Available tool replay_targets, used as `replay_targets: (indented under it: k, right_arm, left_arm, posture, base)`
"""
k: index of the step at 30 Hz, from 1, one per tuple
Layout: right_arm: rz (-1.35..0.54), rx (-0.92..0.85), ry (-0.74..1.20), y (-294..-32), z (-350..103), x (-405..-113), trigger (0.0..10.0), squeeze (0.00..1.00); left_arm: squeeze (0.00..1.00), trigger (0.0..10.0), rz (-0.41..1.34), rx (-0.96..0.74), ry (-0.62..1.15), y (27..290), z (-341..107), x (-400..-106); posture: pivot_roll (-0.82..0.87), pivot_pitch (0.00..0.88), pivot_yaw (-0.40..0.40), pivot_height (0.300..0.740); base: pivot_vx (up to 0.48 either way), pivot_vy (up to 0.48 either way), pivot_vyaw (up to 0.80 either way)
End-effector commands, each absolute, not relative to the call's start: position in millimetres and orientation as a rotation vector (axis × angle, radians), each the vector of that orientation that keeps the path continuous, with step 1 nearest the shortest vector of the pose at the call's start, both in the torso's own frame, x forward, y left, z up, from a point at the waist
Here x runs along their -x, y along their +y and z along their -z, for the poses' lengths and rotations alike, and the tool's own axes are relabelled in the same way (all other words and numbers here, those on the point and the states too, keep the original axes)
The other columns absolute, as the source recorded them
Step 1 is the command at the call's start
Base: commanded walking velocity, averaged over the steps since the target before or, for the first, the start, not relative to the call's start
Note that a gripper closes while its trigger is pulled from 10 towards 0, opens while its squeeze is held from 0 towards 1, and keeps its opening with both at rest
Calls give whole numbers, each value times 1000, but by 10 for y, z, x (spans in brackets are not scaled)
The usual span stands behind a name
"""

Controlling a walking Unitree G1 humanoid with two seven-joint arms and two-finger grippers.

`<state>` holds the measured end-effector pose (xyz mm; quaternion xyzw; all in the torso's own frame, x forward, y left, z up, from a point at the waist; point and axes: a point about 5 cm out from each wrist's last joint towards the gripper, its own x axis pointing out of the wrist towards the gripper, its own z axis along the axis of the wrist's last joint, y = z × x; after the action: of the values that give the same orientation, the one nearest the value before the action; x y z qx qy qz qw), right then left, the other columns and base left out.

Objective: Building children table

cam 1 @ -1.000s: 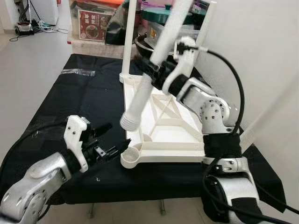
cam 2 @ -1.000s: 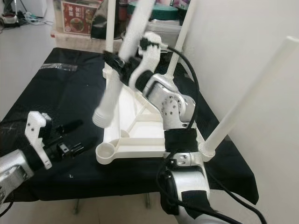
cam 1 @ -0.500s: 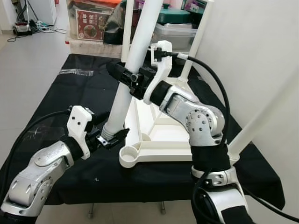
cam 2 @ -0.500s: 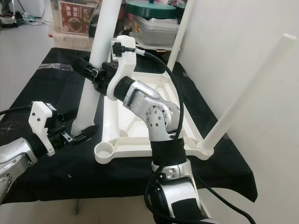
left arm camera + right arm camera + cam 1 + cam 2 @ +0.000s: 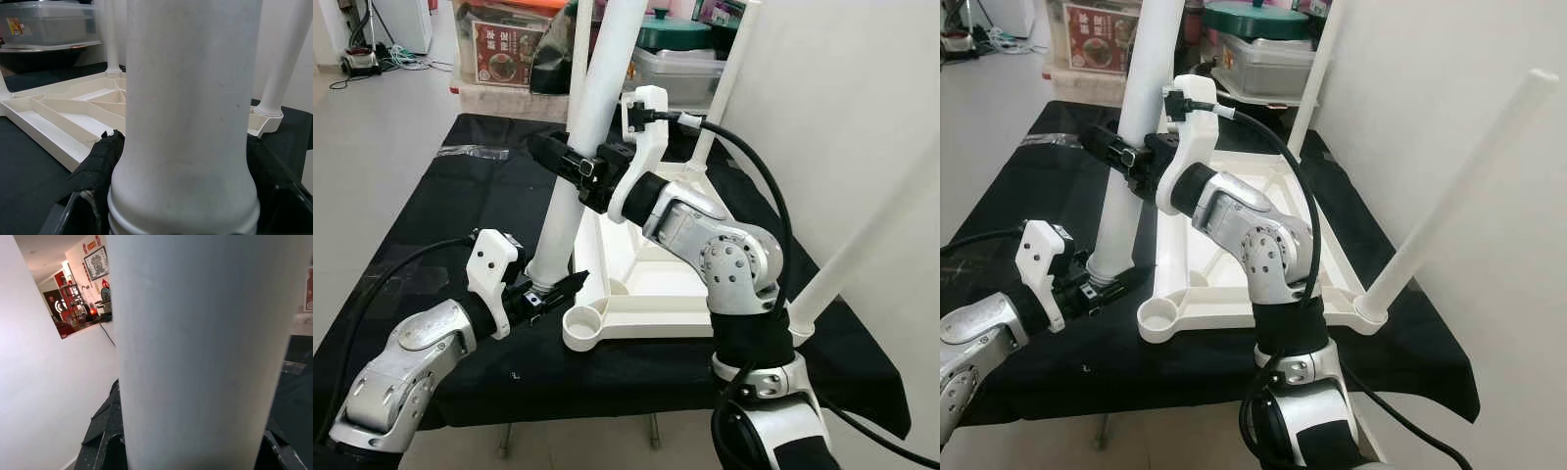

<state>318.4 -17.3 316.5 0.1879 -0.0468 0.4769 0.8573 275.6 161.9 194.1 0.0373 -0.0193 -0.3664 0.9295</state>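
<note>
Gripping the loose white leg (image 5: 570, 186) near its threaded foot, your left gripper (image 5: 551, 290) pinches it just beside the upturned tabletop's (image 5: 651, 294) empty socket (image 5: 585, 327); your right gripper (image 5: 570, 168) clamps it higher. Far box (image 5: 510, 52) print is unreadable.

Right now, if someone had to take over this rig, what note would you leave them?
Right gripper: jaws shut on the loose white leg, partway up.
Left gripper: jaws around the same leg's threaded lower end, held above the black cloth.
Tabletop: upside down on the cloth; three legs already stand in their corners.
Left to do: the near corner socket is open; the leg's end is held beside it, not in. Move it over, seat it and twist it home.
</note>
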Motion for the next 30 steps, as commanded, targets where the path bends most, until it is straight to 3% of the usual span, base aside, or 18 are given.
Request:
replay_targets:
  k: [1,4,5,7,8,9,10,16,17,18,22,24,30]
  right_arm:
    - [-1022,-400,-135,-177,-3232,-3134,0,0]
    - [-1024,-394,-142,-168,-3237,-3124,0,0]
    - [-1024,-392,-142,-166,-3238,-3121,2235,0]
    - [-1019,-386,-139,-165,-3232,-3125,2235,0]
    - [-1016,-390,-138,-169,-3225,-3128,10000,0]
    - [-1014,-394,-138,-173,-3221,-3131,10000,0]
    - [-1019,-399,-142,-186,-3215,-3130,10000,1000]
    - [-1054,-397,-181,-247,-3198,-3112,10000,1000]
    - [-1132,-404,-201,-293,-3161,-3071,10000,655]
    - [-1229,-412,-210,-343,-3116,-3016,10000,0]
    - [-1337,-422,-213,-390,-3079,-2943,10000,0]
    - [-1489,-371,-211,-450,-2970,-2836,10000,0]
    - [-1538,-351,-179,-470,-2853,-2856,10000,0]
  left_arm:
    - [0,0,784,-50,-10,1548,-1844,-2739]
    - [0,0,787,-50,-12,1541,-1837,-2739]
    - [0,0,787,-51,-13,1540,-1835,-2741]
    - [0,0,781,-52,-16,1540,-1836,-2747]
    - [0,4392,772,-52,-16,1542,-1836,-2756]
    - [0,4392,765,-52,-15,1544,-1837,-2762]
    - [0,10000,766,-51,-20,1544,-1847,-2762]
    - [0,10000,807,-34,-39,1531,-1899,-2717]
    - [0,10000,835,-26,-46,1507,-1921,-2683]
    - [0,10000,879,-13,-48,1460,-1941,-2633]
    - [0,10000,934,-25,-41,1413,-1942,-2566]
    - [0,10000,1055,-56,-16,1337,-1949,-2398]
    - [0,10000,1187,-85,35,1302,-1942,-2208]
  posture:
    - [112,0,-139,740]
    - [112,0,-139,740]
    - [112,0,-139,740]
    - [112,0,-141,740]
    - [114,0,-143,740]
    - [114,0,-143,740]
    - [115,0,-144,740]
    - [117,0,-146,740]
    - [122,0,-149,740]
    - [130,0,-153,740]
    - [132,0,-151,740]
    - [142,0,-156,740]
    - [152,0,-159,740]
  base:
    - [0,0,0]
    - [0,0,0]
    - [0,0,0]
    - [0,0,0]
    - [0,0,0]
    - [0,0,0]
    - [0,0,0]
    - [0,0,0]
    - [0,0,0]
    - [0,0,0]
    - [0,0,0]
    - [0,0,0]
    - [0,0,0]
